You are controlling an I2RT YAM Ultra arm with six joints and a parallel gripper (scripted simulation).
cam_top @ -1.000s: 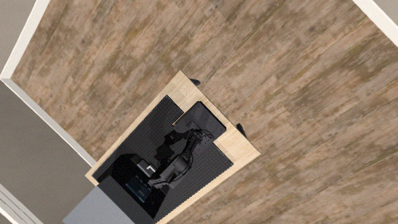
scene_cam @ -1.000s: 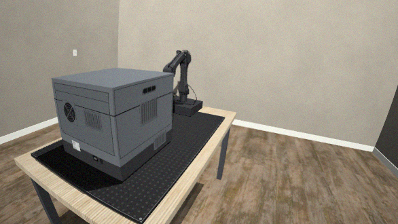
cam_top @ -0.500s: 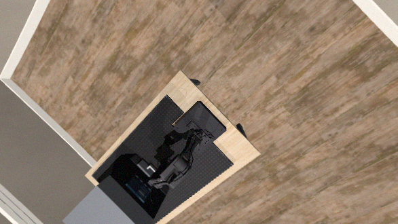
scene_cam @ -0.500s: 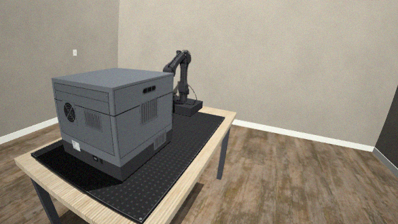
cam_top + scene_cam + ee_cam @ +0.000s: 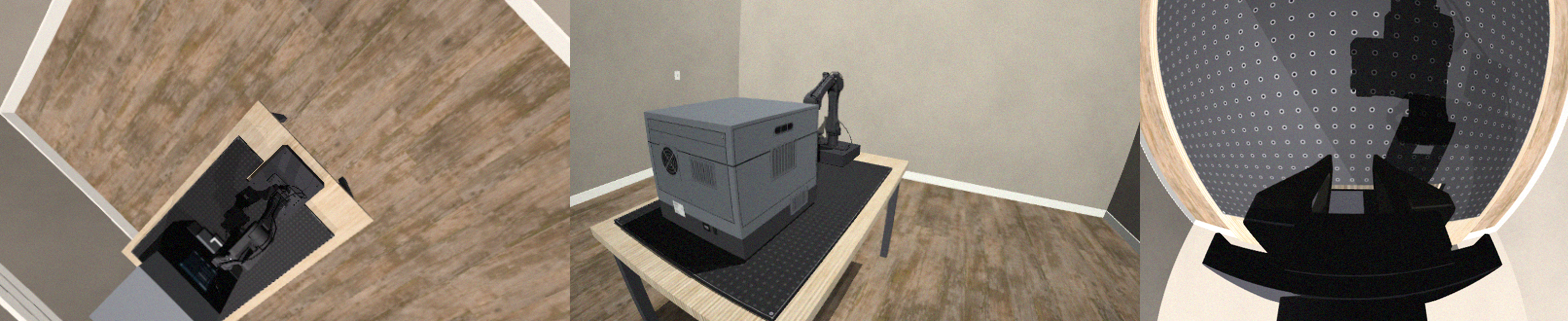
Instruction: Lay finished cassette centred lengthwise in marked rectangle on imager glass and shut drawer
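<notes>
The grey gel imager IM (image 5: 131, 299) (image 5: 730, 160) stands at one end of the table. In the overhead view its dark drawer (image 5: 221, 292) is pulled out toward the arm, with a bluish panel (image 5: 196, 272) lying in it. I cannot tell the cassette FINISHED apart from the glass there. My gripper (image 5: 220, 263) (image 5: 1352, 161) hovers at the drawer's edge, beside the panel. In the wrist view its fingers stand partly apart with only the perforated board showing between them. The imager hides the gripper in the side view, where only the arm (image 5: 828, 97) shows.
A black perforated board (image 5: 302, 243) (image 5: 842, 204) (image 5: 1243, 103) covers the wooden table (image 5: 340, 209) (image 5: 872, 209). The arm's base (image 5: 292, 170) (image 5: 837, 153) sits at the far end. A dark block with a white L-shaped piece (image 5: 213, 239) stands beside the drawer.
</notes>
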